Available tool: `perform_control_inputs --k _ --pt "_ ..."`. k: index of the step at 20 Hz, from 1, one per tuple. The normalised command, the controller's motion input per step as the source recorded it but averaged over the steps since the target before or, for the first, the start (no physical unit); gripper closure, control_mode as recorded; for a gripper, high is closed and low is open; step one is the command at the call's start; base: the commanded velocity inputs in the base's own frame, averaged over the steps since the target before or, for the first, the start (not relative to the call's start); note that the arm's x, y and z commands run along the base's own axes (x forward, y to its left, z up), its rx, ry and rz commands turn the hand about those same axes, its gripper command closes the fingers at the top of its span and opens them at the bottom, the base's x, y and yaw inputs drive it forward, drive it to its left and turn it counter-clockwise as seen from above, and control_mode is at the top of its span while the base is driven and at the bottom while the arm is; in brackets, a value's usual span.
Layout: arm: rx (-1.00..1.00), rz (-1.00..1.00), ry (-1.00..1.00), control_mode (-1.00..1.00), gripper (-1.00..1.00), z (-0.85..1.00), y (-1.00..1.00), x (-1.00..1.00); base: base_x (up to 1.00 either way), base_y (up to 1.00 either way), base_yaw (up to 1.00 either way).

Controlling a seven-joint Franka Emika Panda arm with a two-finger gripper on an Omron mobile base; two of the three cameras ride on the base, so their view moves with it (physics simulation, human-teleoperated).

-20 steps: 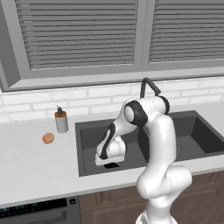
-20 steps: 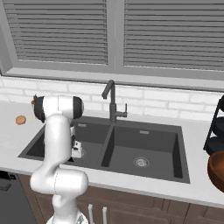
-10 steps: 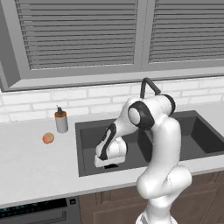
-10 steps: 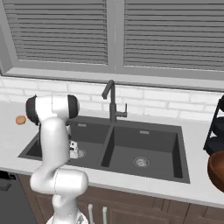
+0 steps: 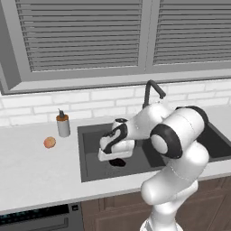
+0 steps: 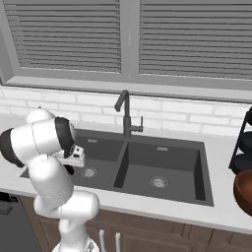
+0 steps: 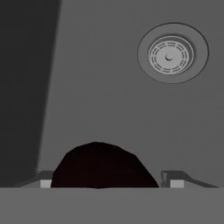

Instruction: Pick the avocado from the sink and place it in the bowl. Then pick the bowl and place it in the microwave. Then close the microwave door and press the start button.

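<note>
The near-black avocado (image 5: 118, 163) is held in my gripper, lifted off the floor of the sink's (image 5: 90, 173) left basin. My gripper (image 5: 117, 159) hangs low in that basin, right over the fruit. In the hand view the avocado (image 7: 103, 166) bulges up between my two fingertips (image 7: 175, 180), which grip it from either side. The gripper is closed on the avocado. The reddish-brown bowl (image 6: 244, 193) sits on the counter at the far right edge of the right base view.
A black curved faucet (image 6: 125, 110) rises behind the divider between the basins. A round steel drain (image 7: 171, 54) lies beyond the avocado. On the left counter stand a soap dispenser (image 5: 63, 125) and an orange fruit (image 5: 49, 142). A dark rack (image 6: 243, 147) stands behind the bowl.
The arm has folded lower and the hand has risen a little in the left basin, lifting the avocado. The avocado has moved up with the hand.
</note>
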Motion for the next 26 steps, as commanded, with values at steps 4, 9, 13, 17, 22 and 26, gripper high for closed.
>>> perform_control_inputs --k 4,9,13,17,22,26 --pt "0.04 0.00 0.00 -1.00 1.00 1.00 0.00 -0.05 0.00 0.00 0.00" --pt "0.05 0.00 0.00 -1.00 1.00 1.00 0.00 -0.49 0.00 0.00 0.00" --pt "-0.01 0.02 -0.09 -1.00 1.00 1.00 -0.10 -0.98 0.00 0.00 0.00" --pt "-0.05 0.17 -0.06 -1.00 1.00 0.89 -0.07 -1.00 0.00 0.00 0.00" --pt "0.00 0.12 0.00 -1.00 1.00 0.76 -0.24 -0.99 0.00 0.00 0.00" --pt "0.00 0.20 0.01 -1.00 1.00 0.77 -0.04 -0.59 0.00 0.00 0.00"
